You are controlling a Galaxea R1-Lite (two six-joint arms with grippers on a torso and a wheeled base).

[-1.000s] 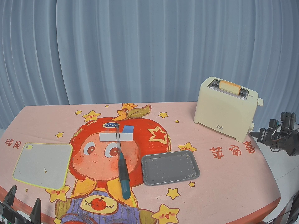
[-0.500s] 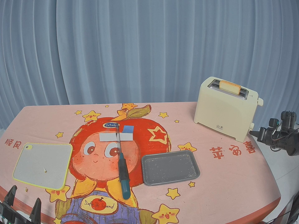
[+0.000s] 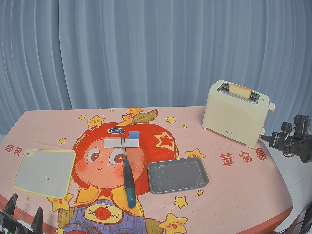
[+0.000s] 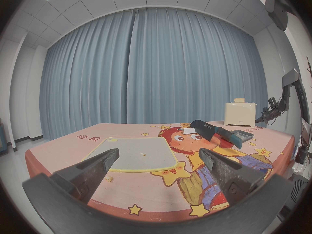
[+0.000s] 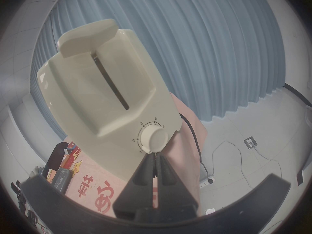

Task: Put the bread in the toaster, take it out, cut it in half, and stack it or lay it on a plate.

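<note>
Checking the right gripper (image 5: 155, 160): found fingers (image 5: 144, 176) pressed together, just beside the dial end of the toaster (image 3: 235, 114). Noted bread (image 3: 240, 90) upright in its top slot, above and beyond them; noted left gripper (image 4: 158, 153) splayed wide, well apart.

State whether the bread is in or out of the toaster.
In: the golden bread slice stands in a top slot of the cream plastic toaster, upper part protruding.

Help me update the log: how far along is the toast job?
Done: the bread sits in a slot of the toaster, poking out; toasted or not, I cannot tell. In hand: the right gripper, shut, points at the dial below the raised lever. Left: taking out, cutting, plating; the knife lies on the table, the cutting board and tray hold only crumbs, and the left gripper is open.
</note>
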